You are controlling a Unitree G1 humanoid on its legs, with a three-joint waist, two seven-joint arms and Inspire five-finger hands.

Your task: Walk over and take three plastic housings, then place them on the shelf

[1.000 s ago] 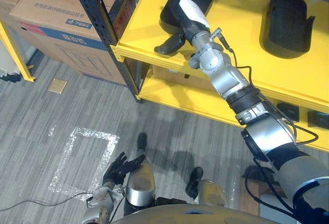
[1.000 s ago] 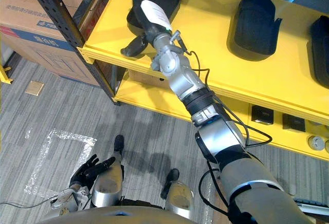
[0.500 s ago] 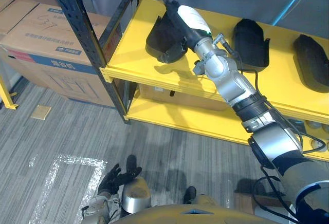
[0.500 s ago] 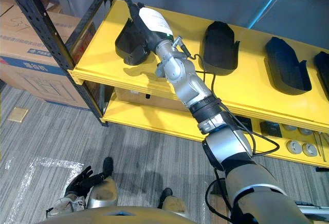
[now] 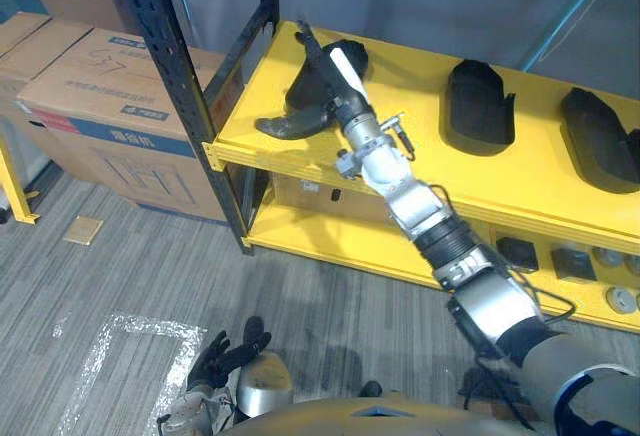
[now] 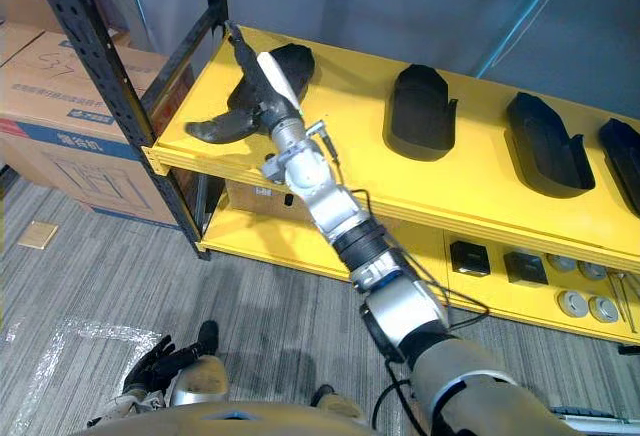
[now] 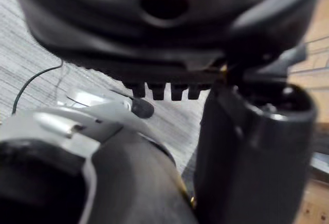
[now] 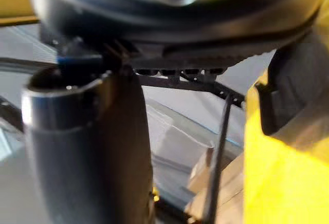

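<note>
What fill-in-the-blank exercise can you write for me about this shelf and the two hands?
1. The shelf is painted ___.
2. The right hand is at the black housing nearest the ___ end of the shelf.
3. The boxes beside the shelf are made of ___.
4. Low near the floor, the left hand holds ___.

Missing words: yellow; left; cardboard; nothing.

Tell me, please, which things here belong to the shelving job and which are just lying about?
Job: right robot hand, leftmost housing, three more housings, yellow shelf.
Lying about: cardboard boxes, small parts on the lower shelf.
</note>
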